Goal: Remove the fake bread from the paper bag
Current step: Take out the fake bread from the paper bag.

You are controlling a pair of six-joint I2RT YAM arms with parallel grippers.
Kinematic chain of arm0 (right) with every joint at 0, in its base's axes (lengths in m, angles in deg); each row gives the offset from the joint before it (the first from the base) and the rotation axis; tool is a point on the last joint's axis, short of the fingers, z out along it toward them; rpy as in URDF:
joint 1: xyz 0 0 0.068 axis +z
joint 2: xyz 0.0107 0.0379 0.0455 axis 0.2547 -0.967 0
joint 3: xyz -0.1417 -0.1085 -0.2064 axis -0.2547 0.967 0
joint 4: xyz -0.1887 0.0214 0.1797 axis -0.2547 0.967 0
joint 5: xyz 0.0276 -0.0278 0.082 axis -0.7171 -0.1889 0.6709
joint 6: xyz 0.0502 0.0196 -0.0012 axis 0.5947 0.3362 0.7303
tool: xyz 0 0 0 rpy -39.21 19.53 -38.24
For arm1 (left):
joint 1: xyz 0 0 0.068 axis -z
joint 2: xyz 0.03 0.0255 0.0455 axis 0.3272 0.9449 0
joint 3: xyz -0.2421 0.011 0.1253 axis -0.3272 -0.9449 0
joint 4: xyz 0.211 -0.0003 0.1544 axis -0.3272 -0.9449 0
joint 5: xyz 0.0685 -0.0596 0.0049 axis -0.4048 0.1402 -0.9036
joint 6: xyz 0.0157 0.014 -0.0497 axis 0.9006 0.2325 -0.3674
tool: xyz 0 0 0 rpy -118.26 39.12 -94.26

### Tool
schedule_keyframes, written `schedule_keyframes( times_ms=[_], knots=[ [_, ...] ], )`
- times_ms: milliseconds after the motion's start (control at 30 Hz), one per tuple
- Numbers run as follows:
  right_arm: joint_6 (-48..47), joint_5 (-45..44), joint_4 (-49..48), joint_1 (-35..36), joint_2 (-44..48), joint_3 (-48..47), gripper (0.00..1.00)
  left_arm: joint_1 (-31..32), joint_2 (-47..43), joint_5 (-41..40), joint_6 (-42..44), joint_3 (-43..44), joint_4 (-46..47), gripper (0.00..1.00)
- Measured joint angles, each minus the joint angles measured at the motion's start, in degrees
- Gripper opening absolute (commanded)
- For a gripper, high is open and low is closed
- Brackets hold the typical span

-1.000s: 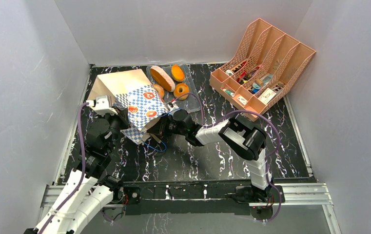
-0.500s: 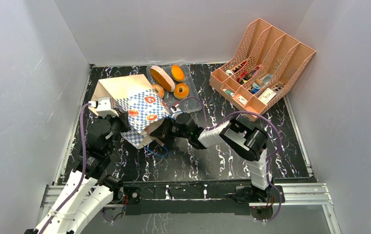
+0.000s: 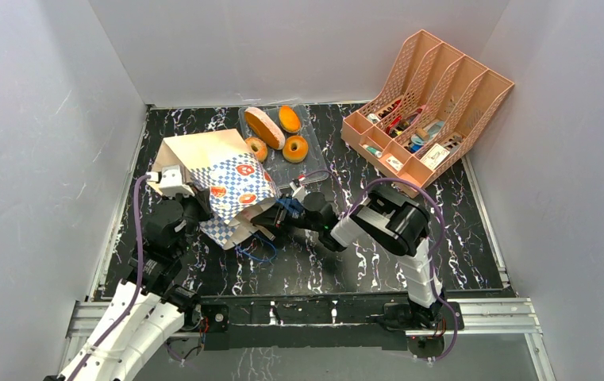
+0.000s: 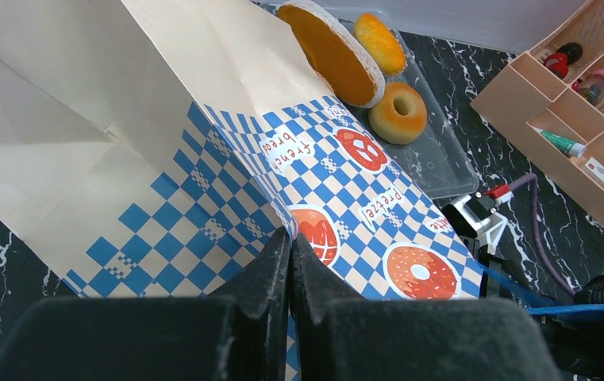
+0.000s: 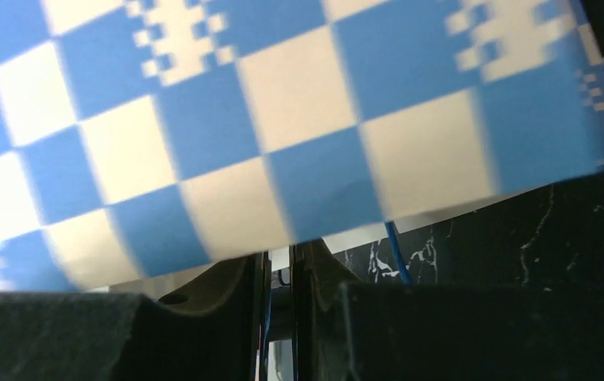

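The left arm rises from its base at 7 o'clock and reaches forward, placing the left gripper against the near side of the paper bag. The right arm rises from its base at 5 o'clock, folds at the elbow and extends horizontally toward 9 o'clock, placing the right gripper low at the bag's mouth. The bag lies tilted on the black marbled table at 10 o'clock, base toward the far left and mouth toward the table centre. Its blue cord handles trail onto the table just below the mouth. The checkered panel overhangs the right fingers and fills most of the right wrist view. At 12 o'clock, touching the bag's far right side, is a clear plastic tray. It holds the visible fake bread: an oval loaf, a bun and two ring donuts. The bag's interior is not visible. A pink lattice file organizer stands at 2 o'clock, well apart. The left fingers are pressed fully together, pinching the checkered band of the bag. The right fingers stand a narrow slit apart; whether they clamp anything cannot be told.
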Motion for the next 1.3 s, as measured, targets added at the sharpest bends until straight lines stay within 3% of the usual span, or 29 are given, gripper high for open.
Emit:
schedule_keyframes(
  times_ms=[333, 1300],
  knots=[
    [4.79, 0.39, -4.68, 0.00, -0.46, 0.02, 0.18, 0.00, -0.70, 0.24, -3.43, -1.05, 0.46, 0.00],
    [6.86, 1.42, -1.38, 0.85, -1.22, -2.03, 0.26, 0.00, -0.81, 0.04, -8.68, -2.36, 2.80, 0.00]
  ],
)
